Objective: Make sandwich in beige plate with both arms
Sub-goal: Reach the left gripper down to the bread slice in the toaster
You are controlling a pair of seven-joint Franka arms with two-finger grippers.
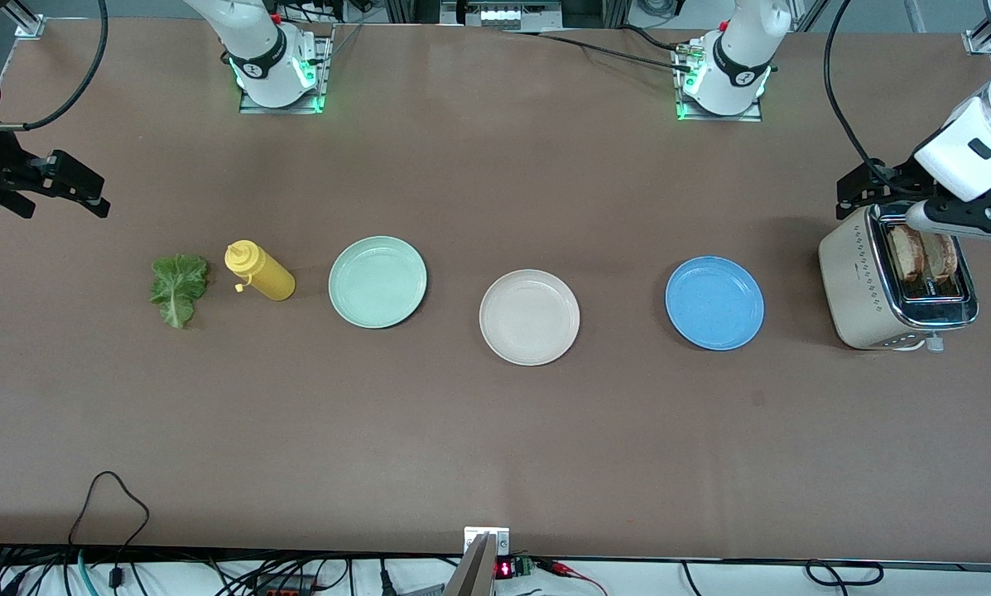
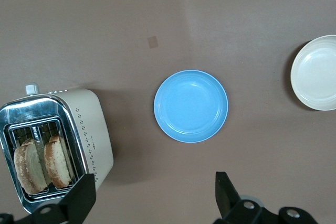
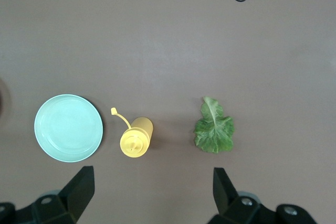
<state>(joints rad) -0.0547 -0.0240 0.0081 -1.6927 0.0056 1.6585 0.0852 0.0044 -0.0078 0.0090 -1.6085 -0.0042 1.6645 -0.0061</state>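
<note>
While the beige plate (image 1: 529,317) sits bare mid-counter (image 1: 495,430) between the blue plate (image 1: 714,302) and mint-green plate (image 1: 377,281), two toast slices (image 1: 923,255) stand upright in the toaster (image 1: 897,285) at the left arm's end. Lettuce leaf (image 1: 179,288) lies flat at the right arm's end beside the yellow squeeze bottle (image 1: 259,271). Left pincer (image 2: 155,203) hangs spread over the counter by the toaster; right pincer (image 3: 152,198) hangs spread near bottle and leaf, both holding nothing.
</note>
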